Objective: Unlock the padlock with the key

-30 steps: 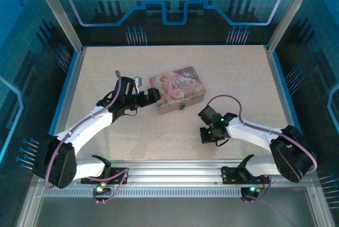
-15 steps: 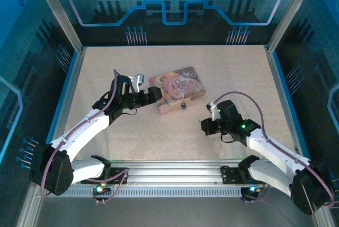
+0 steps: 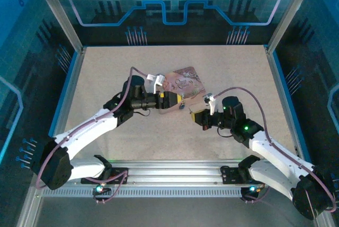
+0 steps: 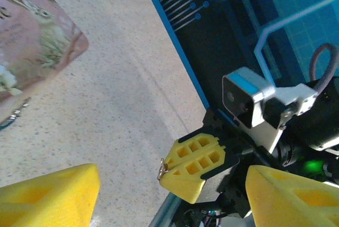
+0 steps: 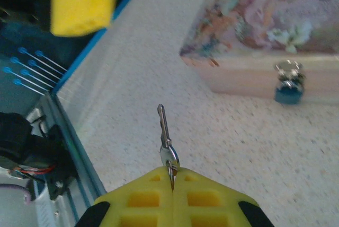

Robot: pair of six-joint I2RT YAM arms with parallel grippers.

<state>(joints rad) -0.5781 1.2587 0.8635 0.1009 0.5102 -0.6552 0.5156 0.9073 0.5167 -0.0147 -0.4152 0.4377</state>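
Observation:
The small silver padlock (image 5: 288,73), with a blue base, hangs on the front wall of the pink picture tin (image 5: 275,15); from above the padlock (image 3: 182,106) is a speck below the tin (image 3: 185,78). My right gripper (image 5: 172,176) is shut on the key (image 5: 166,129), whose thin blade points forward, well short of the padlock and to its right. From above, the right gripper (image 3: 199,117) sits just right of the padlock. My left gripper (image 3: 170,99) is open at the tin's front left; its yellow fingers (image 4: 47,195) stand wide apart, facing the right gripper (image 4: 193,166) and key (image 4: 162,169).
The tin (image 4: 32,36) lies mid-table on a speckled beige surface. An aluminium rail (image 3: 175,171) bounds the near edge, with both arm bases behind it. The enclosure's blue walls stand close on the left and right.
The left gripper has swung right to the tin's front left corner. The right gripper has turned and moved left and up toward the padlock, carrying the key.

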